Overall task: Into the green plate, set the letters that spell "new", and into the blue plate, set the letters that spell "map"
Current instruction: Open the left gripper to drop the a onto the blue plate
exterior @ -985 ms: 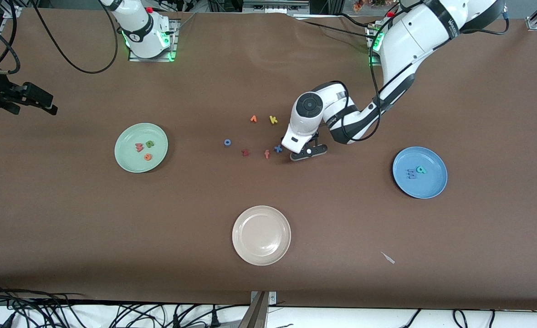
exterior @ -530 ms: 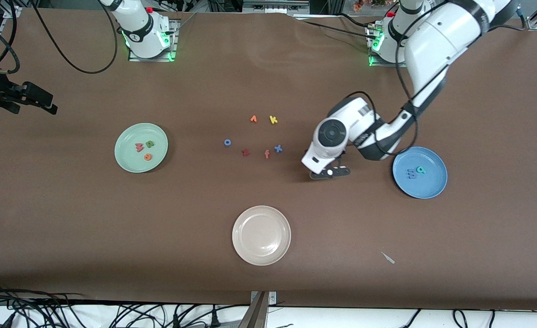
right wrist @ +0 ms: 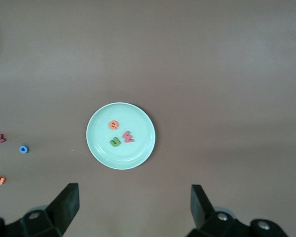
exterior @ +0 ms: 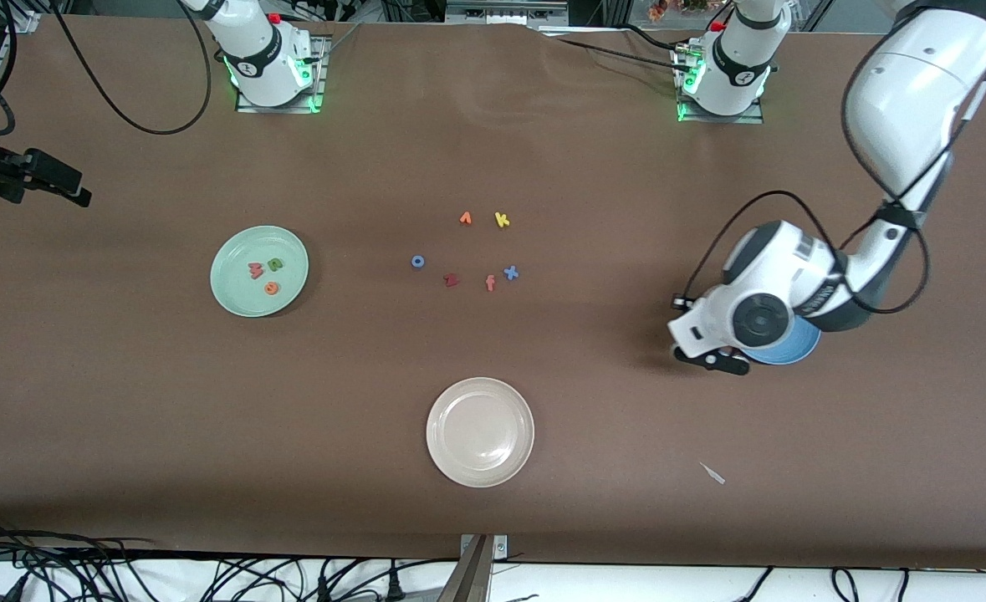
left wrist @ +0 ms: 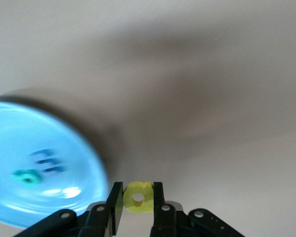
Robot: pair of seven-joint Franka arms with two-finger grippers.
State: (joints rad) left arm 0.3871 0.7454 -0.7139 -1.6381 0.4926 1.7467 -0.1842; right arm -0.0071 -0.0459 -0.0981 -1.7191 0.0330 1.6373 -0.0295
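Note:
My left gripper [exterior: 712, 360] [left wrist: 138, 190] is shut on the yellow p [left wrist: 139, 199]. It hangs over the table just beside the rim of the blue plate [exterior: 796, 349] [left wrist: 64, 148], whose greater part the left wrist hides in the front view. A blue m [left wrist: 47, 160] and a teal a [left wrist: 27, 176] lie in that plate. The green plate [exterior: 233, 297] [right wrist: 96, 148] holds the green n [exterior: 276, 264], the orange e [exterior: 271, 288] and the pink-red w [exterior: 255, 269]. My right gripper [exterior: 45, 177] [right wrist: 135, 192] waits open and empty, high at the right arm's end.
A cream-white plate [exterior: 480, 431] stands nearer the front camera, mid-table. Loose letters lie in the middle: an orange one [exterior: 465, 218], yellow k [exterior: 502, 220], blue ring [exterior: 417, 262], dark red one [exterior: 451, 280], orange-red f [exterior: 490, 283], blue x [exterior: 510, 272]. A small scrap [exterior: 712, 473] lies near the front.
My left arm has swung from beside the loose letters to the blue plate's edge, carrying the yellow p. The right arm has barely moved.

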